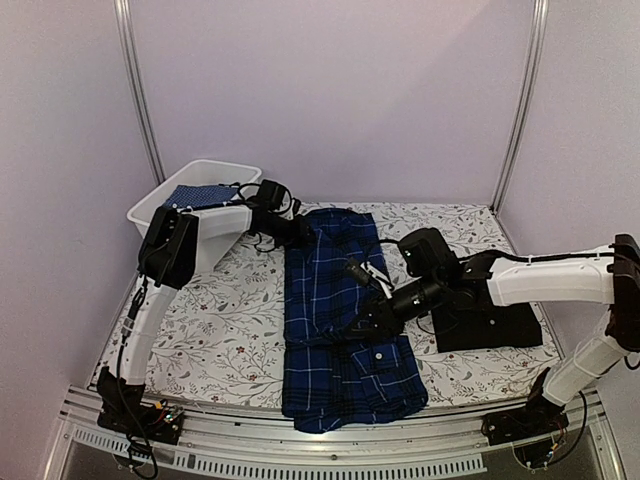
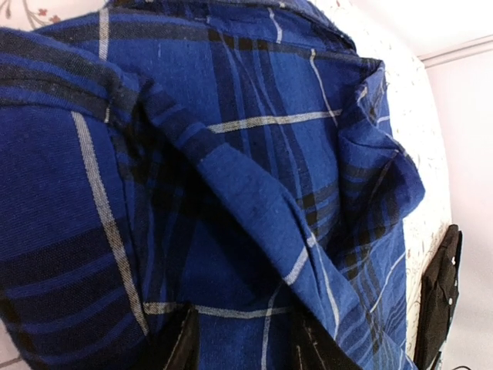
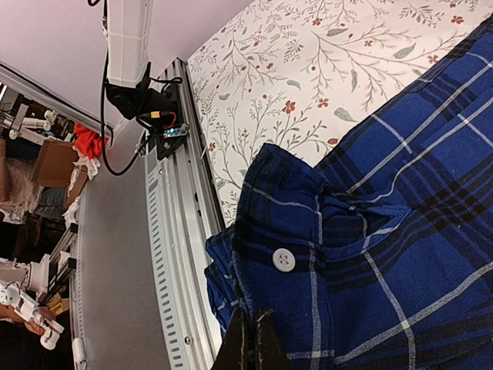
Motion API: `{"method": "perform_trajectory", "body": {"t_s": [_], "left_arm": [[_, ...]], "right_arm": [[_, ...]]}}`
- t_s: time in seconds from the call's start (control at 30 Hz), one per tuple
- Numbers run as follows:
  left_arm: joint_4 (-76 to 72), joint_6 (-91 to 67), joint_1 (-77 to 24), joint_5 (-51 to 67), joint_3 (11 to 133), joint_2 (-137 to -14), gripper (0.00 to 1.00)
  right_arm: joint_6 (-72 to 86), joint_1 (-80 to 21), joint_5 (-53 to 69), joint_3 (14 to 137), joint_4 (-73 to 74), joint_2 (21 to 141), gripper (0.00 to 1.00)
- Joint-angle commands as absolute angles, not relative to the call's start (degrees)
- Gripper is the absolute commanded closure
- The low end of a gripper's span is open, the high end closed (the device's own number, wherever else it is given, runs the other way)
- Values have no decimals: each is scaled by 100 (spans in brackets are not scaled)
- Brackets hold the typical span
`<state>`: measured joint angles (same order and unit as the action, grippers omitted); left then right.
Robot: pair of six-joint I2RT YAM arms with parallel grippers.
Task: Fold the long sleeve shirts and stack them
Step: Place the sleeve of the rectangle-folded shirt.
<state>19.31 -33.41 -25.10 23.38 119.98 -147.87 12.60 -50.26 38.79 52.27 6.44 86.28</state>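
The navy-and-blue plaid shirt (image 1: 320,300) lies lengthwise down the middle of the table, its near end folded over. My left gripper (image 1: 292,228) is at the shirt's far left corner. In the left wrist view its fingers (image 2: 181,347) are part open over a bunch of plaid cloth (image 2: 231,154). My right gripper (image 1: 362,322) is over the shirt's middle right. In the right wrist view it (image 3: 248,347) is pinched on the plaid shirt's edge (image 3: 385,254), near a white button (image 3: 283,260). The black shirt (image 1: 495,325) lies folded at the right and also shows in the left wrist view (image 2: 437,301).
A white bin (image 1: 215,170) with blue patterned cloth (image 1: 195,195) stands at the back left. A floral cloth (image 1: 230,320) covers the table. A metal rail (image 1: 300,450) runs along the near edge. Purple walls close in the back and sides.
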Motion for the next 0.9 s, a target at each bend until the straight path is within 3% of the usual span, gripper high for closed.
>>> {"method": "perform_trajectory", "body": {"t_s": [0.0,0.5,0.87], "left_arm": [[2209,-3124,-2330,2299,12119,-14950,59],[2568,-2837,-2285,2416,12553,-14565,62],[2641,-2734,-2339,2444,12189,-14026,62]], "right_arm": [[1371,-5217,4087,5108,720,8886,100],[1747,-5443,4171,5746,179,9212,100],[1886,-5626,4111,5336,-145,9013,100]]}}
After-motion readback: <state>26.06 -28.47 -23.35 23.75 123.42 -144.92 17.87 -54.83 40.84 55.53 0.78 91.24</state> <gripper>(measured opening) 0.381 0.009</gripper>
